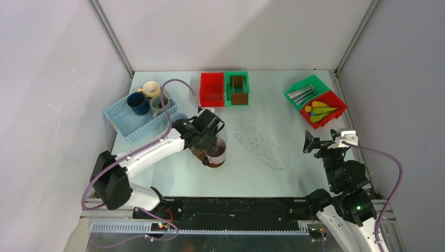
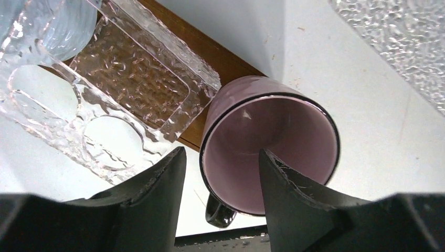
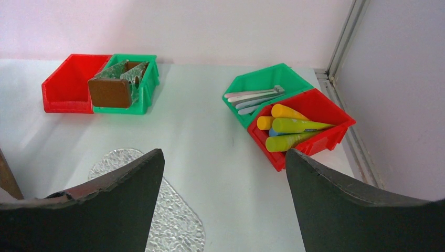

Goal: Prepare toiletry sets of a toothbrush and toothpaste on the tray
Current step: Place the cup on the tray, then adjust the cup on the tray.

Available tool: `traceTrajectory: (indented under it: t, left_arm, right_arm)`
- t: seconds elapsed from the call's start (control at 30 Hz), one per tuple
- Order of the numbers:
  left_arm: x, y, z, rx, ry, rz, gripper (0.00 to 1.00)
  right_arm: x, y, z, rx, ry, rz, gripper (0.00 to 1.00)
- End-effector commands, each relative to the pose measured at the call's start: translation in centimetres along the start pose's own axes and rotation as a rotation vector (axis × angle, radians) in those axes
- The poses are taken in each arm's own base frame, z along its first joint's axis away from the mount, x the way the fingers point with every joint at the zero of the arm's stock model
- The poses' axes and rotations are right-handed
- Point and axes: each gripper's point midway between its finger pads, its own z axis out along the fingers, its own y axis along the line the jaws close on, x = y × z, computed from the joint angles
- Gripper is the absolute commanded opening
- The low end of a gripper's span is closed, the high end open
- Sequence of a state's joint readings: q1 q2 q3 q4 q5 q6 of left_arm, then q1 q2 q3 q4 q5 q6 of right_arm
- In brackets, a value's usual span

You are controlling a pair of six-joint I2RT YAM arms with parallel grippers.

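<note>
Pale toothbrushes [image 1: 302, 93] [image 3: 252, 97] lie in a green bin at the back right. Yellow, lime and blue toothpaste tubes [image 1: 321, 111] [image 3: 291, 126] fill the red bin beside it. A clear oval glass tray [image 1: 262, 146] [image 3: 173, 220] lies bare mid-table. My left gripper [image 1: 210, 140] [image 2: 221, 152] is open over a pink mug [image 1: 216, 156] [image 2: 294, 126], one finger inside the rim and one outside, not pinching it. My right gripper [image 1: 315, 144] [image 3: 223, 163] hovers open and empty near the right edge, short of the bins.
A clear glass organiser on a brown board [image 2: 131, 79] sits against the pink mug. A blue basket [image 1: 126, 123] at the back left holds three mugs. An empty red bin [image 1: 211, 89] and a green bin [image 1: 239, 79] with a brown-and-glass holder stand at the back.
</note>
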State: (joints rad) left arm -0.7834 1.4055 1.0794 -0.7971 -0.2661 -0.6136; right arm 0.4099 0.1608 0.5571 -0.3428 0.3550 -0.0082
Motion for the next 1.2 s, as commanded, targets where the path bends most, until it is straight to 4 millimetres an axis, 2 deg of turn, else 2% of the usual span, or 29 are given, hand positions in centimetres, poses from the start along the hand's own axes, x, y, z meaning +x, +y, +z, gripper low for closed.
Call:
traceTrajectory:
  t: [0.0,0.13,0.3,0.4,0.6,0.93,1.07,1.17]
  left_arm:
    - [-1.4,-1.2,-2.5,0.061,-0.049,-0.035,0.59]
    - [-1.7,-2.2,-3.9,0.094,-0.063,-0.023,0.6]
    - [-3.1,-4.1,-6.2,0.148,-0.111,0.033,0.6]
    - [-3.2,-5.7,-6.5,0.169,-0.112,0.1,0.61]
    - [-1.9,-6.8,-4.5,0.12,-0.056,0.191,0.6]
    - [0.1,-6.6,-1.5,0.062,0.019,0.257,0.57]
    - [0.9,-6.5,-0.5,0.052,0.049,0.287,0.52]
    - [1.4,-6.4,0.1,0.052,0.067,0.311,0.44]
  right_arm:
    - [-0.3,-0.2,0.0,0.011,-0.009,0.007,0.88]
    - [-0.3,-0.2,0.0,0.013,-0.01,0.007,0.88]
    - [-0.2,-0.2,0.0,0.012,-0.009,0.007,0.88]
    - [-0.2,-0.2,0.0,0.013,-0.008,0.007,0.88]
    - [-0.2,-0.3,0.0,0.018,-0.008,0.007,0.88]
    - [-0.1,-0.3,0.0,0.017,-0.002,0.005,0.88]
    - [0.0,-0.2,0.1,0.016,0.0,0.004,0.88]
    - [0.0,-0.2,0.1,0.016,0.001,0.003,0.88]
